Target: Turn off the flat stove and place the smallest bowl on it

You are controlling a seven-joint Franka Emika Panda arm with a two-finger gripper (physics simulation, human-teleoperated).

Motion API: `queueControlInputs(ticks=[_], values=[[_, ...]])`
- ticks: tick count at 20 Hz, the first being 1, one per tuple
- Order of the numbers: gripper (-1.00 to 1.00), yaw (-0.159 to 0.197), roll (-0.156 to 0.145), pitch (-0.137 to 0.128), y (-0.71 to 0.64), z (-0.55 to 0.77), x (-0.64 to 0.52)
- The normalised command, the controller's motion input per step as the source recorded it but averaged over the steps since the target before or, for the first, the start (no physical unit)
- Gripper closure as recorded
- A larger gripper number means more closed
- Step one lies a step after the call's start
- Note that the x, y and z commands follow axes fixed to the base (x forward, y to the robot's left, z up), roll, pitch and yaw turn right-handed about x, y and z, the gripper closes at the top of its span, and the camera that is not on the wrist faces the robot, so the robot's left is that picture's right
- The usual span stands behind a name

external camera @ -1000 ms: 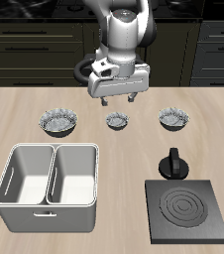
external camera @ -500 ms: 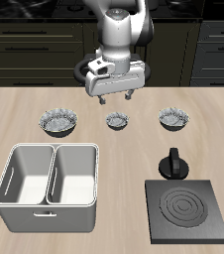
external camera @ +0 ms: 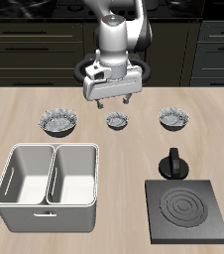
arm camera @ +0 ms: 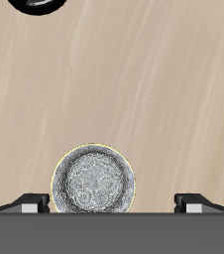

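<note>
Hand (external camera: 114,102) spread open above smallest bowl (arm camera: 94,182), fingertips visible in wrist view.

White and light-grey robot arm (external camera: 117,35) built of rounded, glossy segments with darker grey bands at the joints. Black ring-shaped part behind the wrist, jutting out at both sides. Below it, a boxy white gripper (external camera: 114,100) body, wider than tall, with small dark markings on its face. Two short, dark grey fingers (external camera: 100,100) projecting beneath the body. In the wrist view, a flat dark grey underside edge with two small fingertips (arm camera: 30,203), mostly black with small pale grey patches near the base.
</note>
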Motion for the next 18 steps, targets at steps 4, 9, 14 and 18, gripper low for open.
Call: queueControlInputs(ticks=[4, 9, 14, 18], values=[[-1.00, -0.011, -0.001, 0.019, 0.01, -0.20, 0.12], [-1.00, -0.019, 0.011, 0.022, 0.08, -0.19, 0.03], [-1.00, -0.036, -0.001, 0.035, 0.03, -0.24, 0.01], [-1.00, -0.026, -0.011, 0.045, -0.03, -0.33, 0.07]])
